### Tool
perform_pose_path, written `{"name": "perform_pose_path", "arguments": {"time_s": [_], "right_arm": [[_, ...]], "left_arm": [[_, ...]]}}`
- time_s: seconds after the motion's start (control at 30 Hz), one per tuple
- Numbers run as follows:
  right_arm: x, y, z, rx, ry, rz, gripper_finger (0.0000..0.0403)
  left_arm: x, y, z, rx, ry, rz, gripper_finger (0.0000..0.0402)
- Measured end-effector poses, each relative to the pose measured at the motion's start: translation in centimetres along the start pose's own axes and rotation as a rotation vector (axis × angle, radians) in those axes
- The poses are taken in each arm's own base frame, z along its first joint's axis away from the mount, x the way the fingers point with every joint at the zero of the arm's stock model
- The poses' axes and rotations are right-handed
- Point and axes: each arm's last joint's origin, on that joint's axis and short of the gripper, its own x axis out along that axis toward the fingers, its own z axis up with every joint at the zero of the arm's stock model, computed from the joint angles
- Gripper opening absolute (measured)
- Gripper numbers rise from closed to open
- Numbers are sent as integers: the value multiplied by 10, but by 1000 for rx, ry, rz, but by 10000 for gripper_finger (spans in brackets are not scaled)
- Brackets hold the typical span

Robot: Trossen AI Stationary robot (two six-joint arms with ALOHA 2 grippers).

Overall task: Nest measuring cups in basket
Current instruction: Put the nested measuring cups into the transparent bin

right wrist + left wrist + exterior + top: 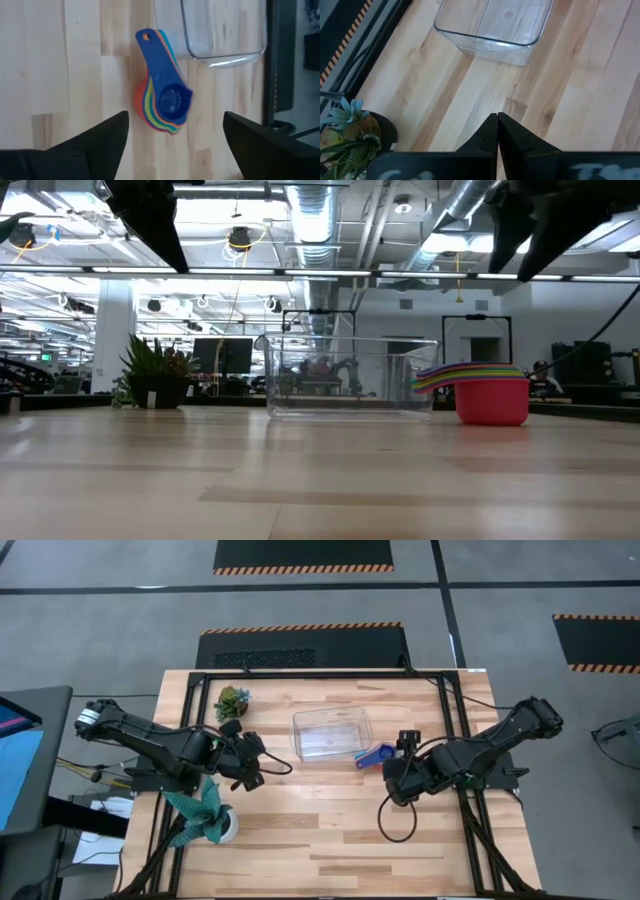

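Note:
The measuring cups (165,102) sit nested in one stack on the table, dark blue on top, red bowl at the bottom (490,400); their handles fan out toward the basket. In the high view the stack (375,756) lies just right of the clear basket (331,733), which stands on the table with nothing in it. My right gripper (175,142) is open, hovering above the stack with a finger on either side, touching nothing. My left gripper (497,127) is shut and hangs over bare wood left of the basket (495,25).
A small plant in a dark pot (232,700) stands near the far left corner. A teal leafy plant in a white pot (210,817) stands near the left arm. Open wood lies along the near half of the table (330,840).

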Motion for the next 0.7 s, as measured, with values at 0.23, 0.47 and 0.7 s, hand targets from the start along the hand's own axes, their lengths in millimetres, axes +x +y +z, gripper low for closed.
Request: {"name": "perform_pose_path", "arguments": {"time_s": [0.23,0.47,0.7], "right_arm": [[23,10,-7,-33,27,2,352],[43,20,-11,-144,42,0,345],[56,20,-12,-95,14,7,348]], "left_arm": [[0,0,0,6,-2,3,0],[0,0,0,7,-6,9,0],[0,0,0,8,-8,11,0]]}}
